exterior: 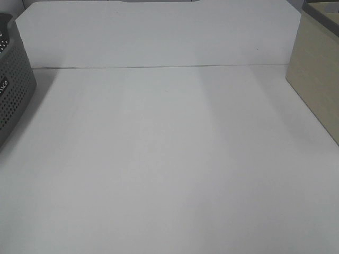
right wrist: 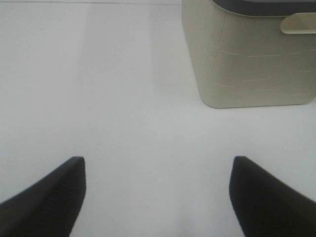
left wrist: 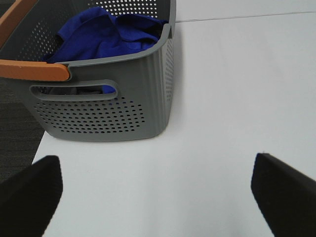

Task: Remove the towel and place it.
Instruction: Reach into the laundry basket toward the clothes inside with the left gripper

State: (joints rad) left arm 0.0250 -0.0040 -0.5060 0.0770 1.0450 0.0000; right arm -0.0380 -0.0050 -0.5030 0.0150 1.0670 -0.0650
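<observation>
The left end effector (left wrist: 155, 163) hovers above the white counter (left wrist: 237, 89), its two black fingers (left wrist: 29, 192) spread wide with nothing between them, facing the slotted end wall of the grey perforated basket (left wrist: 98, 118). The towel (left wrist: 106, 34) lies crumpled inside that basket, behind the orange handle (left wrist: 34, 70). The right end effector (right wrist: 158, 163) is likewise wide and empty over the bare counter, near the beige bin (right wrist: 247, 69). Neither arm shows in the high view. White marks on the basket's wall there are cut off and unreadable.
</observation>
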